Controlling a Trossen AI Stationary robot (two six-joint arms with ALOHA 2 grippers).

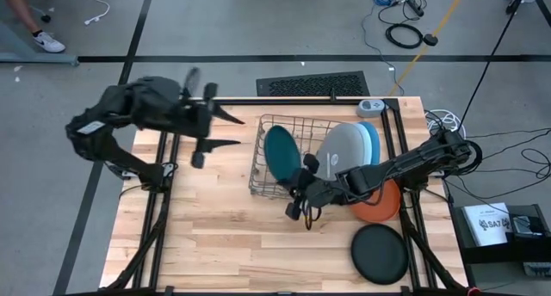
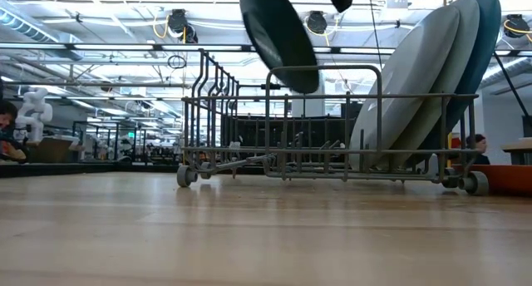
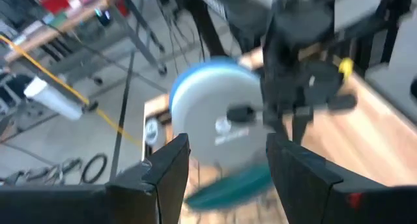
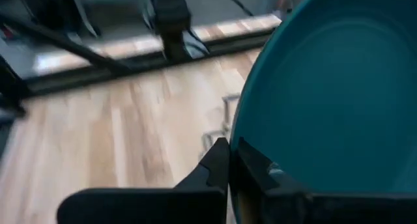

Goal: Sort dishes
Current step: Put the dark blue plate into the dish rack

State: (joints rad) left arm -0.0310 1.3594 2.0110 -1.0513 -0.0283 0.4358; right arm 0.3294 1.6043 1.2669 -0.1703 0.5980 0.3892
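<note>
left gripper (image 1: pixel 225 131): jaws released, empty, raised clear left of wire rack (image 1: pixel 258 154) | teal plate (image 1: pixel 281 156): on edge over rack, clenched at rim by right gripper (image 1: pixel 303 193), likely for slotting | grey plate (image 1: pixel 344 150): standing in rack

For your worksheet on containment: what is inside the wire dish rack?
Grey, pale blue and blue plates stand inside the rack; the right gripper holds a teal plate there. The rack's floor beneath is hidden.
</note>
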